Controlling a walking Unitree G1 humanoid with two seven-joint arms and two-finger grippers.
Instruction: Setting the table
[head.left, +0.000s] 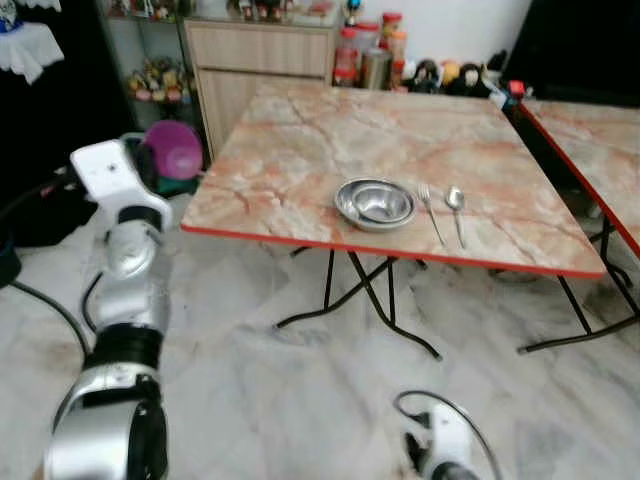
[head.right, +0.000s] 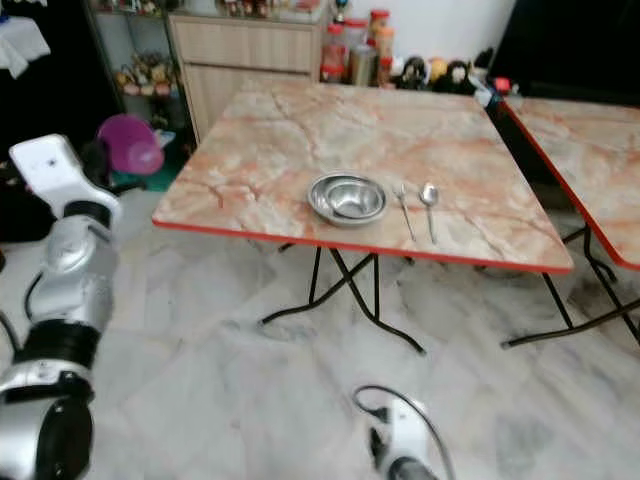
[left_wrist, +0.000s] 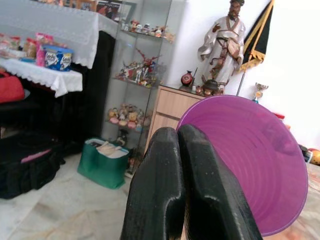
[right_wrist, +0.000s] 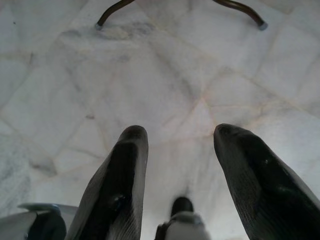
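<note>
A steel bowl (head.left: 375, 203) rests near the front edge of the marble-patterned table (head.left: 300, 150), with a fork (head.left: 430, 210) and a spoon (head.left: 456, 208) lying side by side to its right. My left arm is raised off the table's left corner. Its gripper (left_wrist: 182, 145) is shut on the rim of a purple plastic bowl (left_wrist: 255, 160), which also appears beside the arm as the purple bowl (head.left: 172, 148). My right gripper (right_wrist: 180, 135) hangs low over the floor, fingers open and holding nothing.
A second marble table (head.left: 590, 140) stands at the right. A wooden cabinet (head.left: 255, 65) with jars and figurines lines the back wall. Black folding table legs (head.left: 360, 300) cross under the table. White tiled floor (head.left: 300, 400) stretches in front.
</note>
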